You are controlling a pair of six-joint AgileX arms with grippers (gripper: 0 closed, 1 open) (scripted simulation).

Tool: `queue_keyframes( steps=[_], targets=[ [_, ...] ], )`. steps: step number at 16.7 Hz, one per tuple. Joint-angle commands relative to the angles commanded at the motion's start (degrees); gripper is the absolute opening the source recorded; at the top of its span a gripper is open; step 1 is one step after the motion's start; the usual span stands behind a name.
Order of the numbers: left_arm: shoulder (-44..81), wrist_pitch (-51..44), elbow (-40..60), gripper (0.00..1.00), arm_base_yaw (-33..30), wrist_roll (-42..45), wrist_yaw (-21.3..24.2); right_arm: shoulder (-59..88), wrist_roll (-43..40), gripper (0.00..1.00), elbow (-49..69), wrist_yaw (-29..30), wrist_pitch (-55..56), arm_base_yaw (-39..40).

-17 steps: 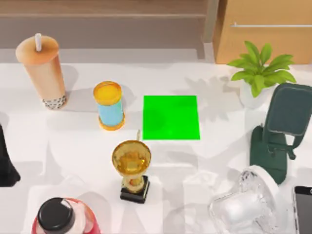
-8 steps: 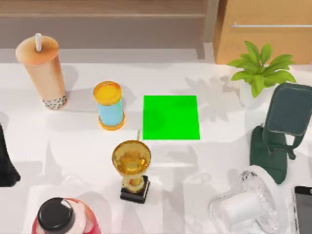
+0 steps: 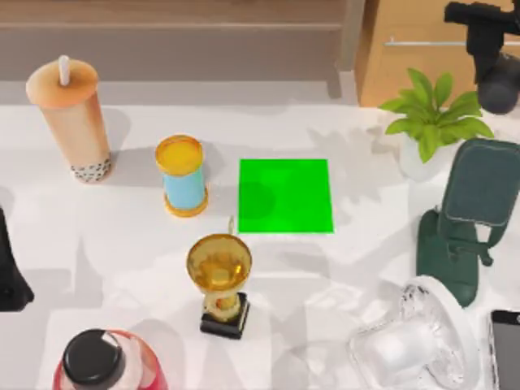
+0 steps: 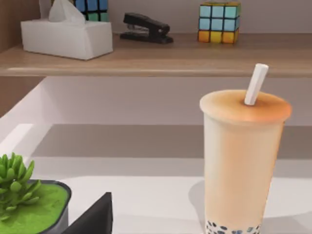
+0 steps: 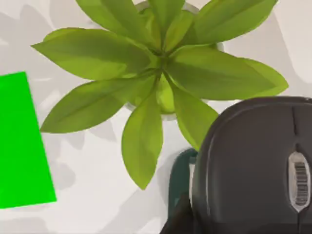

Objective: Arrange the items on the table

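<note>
**Table status: many items, both arms at the edges**

Right now the glossy white table point(image 3: 122, 244), faintly marbled, carries a mixed lot. The bubble-tea cup point(image 3: 71, 122) stands upright at the far left: a tall tan tapered cylinder with a domed lid, a white straw point(image 4: 256, 84) poking through it and dark pearls settled at its bottom. The fan point(image 3: 410, 345) lies near the front right, a white body inside a clear ribbed cage. Just beside it, at the right edge, is the smartphone point(image 3: 506, 349), a flat grey slab with a black border.

The mouse point(image 5: 253, 165) is a smooth dark oval with a ridged scroll wheel. In the right wrist view it sits over the dark green stand point(image 3: 447, 252), next to a leafy plant point(image 3: 435, 118) in a white pot. It is held in the right gripper, above the table.

Mid-table are a flat green square point(image 3: 284, 195), a blue can point(image 3: 183, 180) with an orange lid, a shiny gold trophy point(image 3: 219, 276) on a black base, and a red bottle point(image 3: 101, 361) with a black cap.

Behind the cup, a wooden shelf point(image 4: 161, 58) holds a white tissue box point(image 4: 66, 38), a black stapler point(image 4: 145, 28) and a puzzle cube point(image 4: 219, 22).

The right arm point(image 3: 486, 45) hangs over the far right corner, and the left arm point(image 3: 10, 276) sits at the left edge. I cannot tell whether either gripper is wide or narrow.
</note>
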Motion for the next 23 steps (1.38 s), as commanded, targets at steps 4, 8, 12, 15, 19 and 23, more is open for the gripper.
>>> queue_keyframes(
  steps=[4,8,12,15,19,23],
  targets=[
    [0.00,0.00,0.00,1.00,0.00,0.00,0.00,13.66,3.67,0.00,20.17,-0.06,-4.73,10.33],
    [0.00,0.00,0.00,1.00,0.00,0.00,0.00,27.87,7.12,0.00,37.18,0.28,-9.58,18.09],
    [0.00,0.00,0.00,1.00,0.00,0.00,0.00,41.13,9.88,0.00,48.41,1.05,-13.97,22.06],
    [0.00,0.00,0.00,1.00,0.00,0.00,0.00,48.09,11.18,0.00,52.98,1.53,-16.23,23.35],
    [0.00,0.00,0.00,1.00,0.00,0.00,0.00,50.23,11.56,0.00,54.24,1.65,-16.91,23.80],
    [0.00,0.00,0.00,1.00,0.00,0.00,0.00,50.54,11.65,0.00,54.11,1.51,-16.84,23.46]
  ],
)
